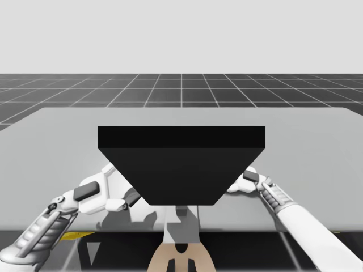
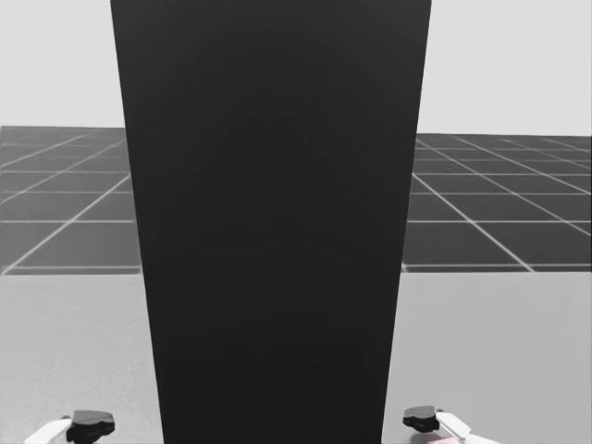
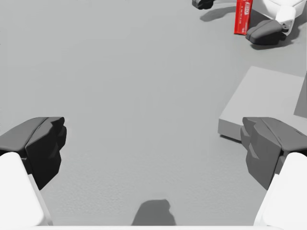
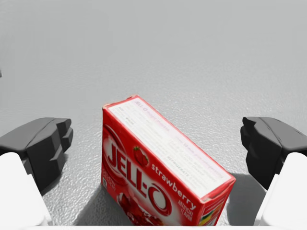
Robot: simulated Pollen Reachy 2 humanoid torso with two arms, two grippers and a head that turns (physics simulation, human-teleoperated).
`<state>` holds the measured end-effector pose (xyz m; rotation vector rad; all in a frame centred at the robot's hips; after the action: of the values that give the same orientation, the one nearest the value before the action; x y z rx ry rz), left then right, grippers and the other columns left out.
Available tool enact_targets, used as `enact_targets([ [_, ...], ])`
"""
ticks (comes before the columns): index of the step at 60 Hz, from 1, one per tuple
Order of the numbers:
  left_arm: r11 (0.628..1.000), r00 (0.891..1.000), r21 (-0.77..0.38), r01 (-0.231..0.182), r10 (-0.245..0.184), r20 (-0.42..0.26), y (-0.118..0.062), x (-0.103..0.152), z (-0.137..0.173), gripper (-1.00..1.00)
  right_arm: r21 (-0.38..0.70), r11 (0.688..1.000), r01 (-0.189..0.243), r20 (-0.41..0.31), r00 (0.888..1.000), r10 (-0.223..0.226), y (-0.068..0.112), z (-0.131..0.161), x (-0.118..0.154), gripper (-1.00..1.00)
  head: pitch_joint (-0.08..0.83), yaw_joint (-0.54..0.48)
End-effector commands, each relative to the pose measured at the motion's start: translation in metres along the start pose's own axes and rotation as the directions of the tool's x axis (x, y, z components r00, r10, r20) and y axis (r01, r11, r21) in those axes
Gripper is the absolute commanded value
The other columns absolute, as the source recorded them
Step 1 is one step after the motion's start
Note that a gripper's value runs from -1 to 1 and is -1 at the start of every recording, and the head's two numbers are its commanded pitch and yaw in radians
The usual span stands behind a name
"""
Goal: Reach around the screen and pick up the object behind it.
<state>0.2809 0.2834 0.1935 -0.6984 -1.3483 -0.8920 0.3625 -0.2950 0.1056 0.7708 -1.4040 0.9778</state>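
Observation:
A tall black screen [image 1: 180,164] stands across the middle of the grey table [image 1: 317,147] and hides what lies behind it in the head view, where it is a black screen [image 2: 273,231]. A red rectangular box [image 4: 158,167] lies on the table between the fingers of my right gripper [image 4: 153,143], which is open; neither finger touches it. My right gripper [image 1: 241,184] sits at the screen's right side. My left gripper [image 3: 153,148] is open over bare table, at the screen's left side as the left gripper [image 1: 122,202]. Far ahead of it stands the red box [image 3: 243,17].
A pale grey block [image 3: 268,100] lies on the table just ahead of one finger of my left gripper. The table [image 2: 74,351] stretches wide to both sides of the screen, with its front edge [image 1: 255,229] close to my arms.

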Motion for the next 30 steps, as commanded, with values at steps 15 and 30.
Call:
enact_targets([
  [15, 1.000, 1.000, 0.021, 0.012, -0.012, 0.003, 0.000, -0.001, 0.003, -1.00, 0.092, 0.995, 0.027, 0.049, 0.998, -0.031, 0.032, 0.014, 0.002, 1.00, 0.182, -0.05],
  [30, 0.999, 1.000, 0.046, 0.010, -0.010, 0.006, 0.005, 0.000, 0.006, -1.00, -0.001, 1.000, -0.020, 0.049, 0.999, 0.020, 0.029, 0.069, 0.013, 1.00, 0.176, -0.05],
])
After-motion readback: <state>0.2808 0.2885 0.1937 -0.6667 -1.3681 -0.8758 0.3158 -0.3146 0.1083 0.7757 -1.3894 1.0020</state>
